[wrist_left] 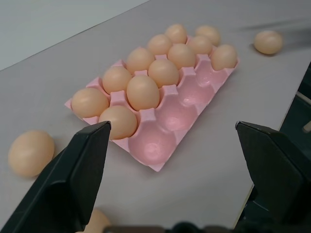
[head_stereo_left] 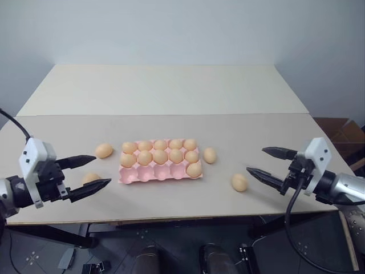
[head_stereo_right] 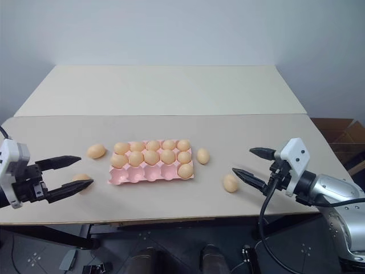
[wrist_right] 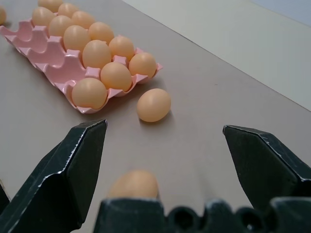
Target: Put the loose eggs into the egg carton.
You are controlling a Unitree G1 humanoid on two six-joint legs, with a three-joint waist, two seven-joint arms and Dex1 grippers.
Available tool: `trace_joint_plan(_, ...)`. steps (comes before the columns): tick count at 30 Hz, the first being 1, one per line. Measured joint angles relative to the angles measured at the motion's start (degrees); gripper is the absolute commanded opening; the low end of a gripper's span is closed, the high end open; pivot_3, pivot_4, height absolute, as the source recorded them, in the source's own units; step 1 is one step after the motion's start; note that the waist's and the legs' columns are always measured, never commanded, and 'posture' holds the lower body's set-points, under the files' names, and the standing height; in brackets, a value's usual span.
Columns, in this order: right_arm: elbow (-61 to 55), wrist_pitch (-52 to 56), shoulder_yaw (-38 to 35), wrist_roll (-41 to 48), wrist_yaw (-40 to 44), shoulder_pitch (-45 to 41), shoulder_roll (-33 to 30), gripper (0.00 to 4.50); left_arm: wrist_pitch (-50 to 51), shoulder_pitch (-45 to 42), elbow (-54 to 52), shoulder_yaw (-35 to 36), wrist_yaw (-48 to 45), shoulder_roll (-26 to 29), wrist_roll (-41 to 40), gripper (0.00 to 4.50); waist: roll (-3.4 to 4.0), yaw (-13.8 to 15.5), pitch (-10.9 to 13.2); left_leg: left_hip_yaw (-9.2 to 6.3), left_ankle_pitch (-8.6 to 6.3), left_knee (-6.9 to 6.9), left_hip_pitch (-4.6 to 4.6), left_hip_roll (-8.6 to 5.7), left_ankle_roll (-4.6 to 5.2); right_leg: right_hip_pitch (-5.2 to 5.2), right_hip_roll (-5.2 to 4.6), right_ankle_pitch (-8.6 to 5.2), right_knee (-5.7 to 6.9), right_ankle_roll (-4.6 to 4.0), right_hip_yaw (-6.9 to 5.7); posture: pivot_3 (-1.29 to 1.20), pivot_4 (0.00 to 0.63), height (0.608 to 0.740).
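Observation:
The pink egg carton (head_stereo_left: 149, 173) lies mid-table with its back and middle rows full of eggs and one egg (head_stereo_left: 194, 169) in the front row's right-end cup; the other front cups are bare. One loose egg (head_stereo_left: 104, 150) rests left of the carton, and another (head_stereo_left: 91, 178) lies by my left gripper (head_stereo_left: 101, 170), which is open and empty. A third loose egg (head_stereo_left: 210, 155) sits just right of the carton. A fourth (head_stereo_left: 239, 182) lies between the carton and my right gripper (head_stereo_left: 256, 160), which is also open and empty.
The grey tabletop (head_stereo_left: 285, 131) ends in a front edge just below both grippers. A lighter table (head_stereo_left: 165, 88) adjoins it at the back. A brown box (head_stereo_left: 342, 130) stands off the right side.

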Motion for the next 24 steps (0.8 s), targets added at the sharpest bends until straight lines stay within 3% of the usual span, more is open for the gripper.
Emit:
trace_joint_plan(12, -0.1, 0.9, 0.2, -0.4, -1.7, -1.1, -0.6, 4.5, 1.8, -1.0, -0.5, 0.2, 0.0, -0.1, -2.8, 4.48, 0.0, 0.1, 0.0, 0.01, 0.0, 0.0, 0.02, -0.02, 0.0, 0.01, 0.0, -0.02, 0.03, -0.04, 0.01, 0.0, 0.15, 0.74)
trace_joint_plan(20, -8.8, 8.9, 0.0, -0.7, -3.3, 5.0, -7.9, 4.5, 0.5, -2.3, -1.5, -2.2, -4.3, 0.2, -3.4, 4.48, -0.02, 0.4, 0.0, -0.01, 0.0, -0.01, 0.01, 0.01, 0.0, 0.01, 0.02, -0.02, 0.02, -0.01, -0.03, 0.0, 0.15, 0.74)
trace_joint_plan(24, -10.2, 13.8, 5.4, -2.3, -7.4, 5.0, -7.1, 4.5, -0.4, -4.2, -0.9, -4.6, -4.9, 0.4, -2.7, 4.48, -0.03, 0.3, 0.0, 0.02, 0.02, 0.05, 0.06, 0.0, -0.02, 0.03, 0.02, -0.19, 0.03, 0.09, 0.02, 0.0, 0.15, 0.74)
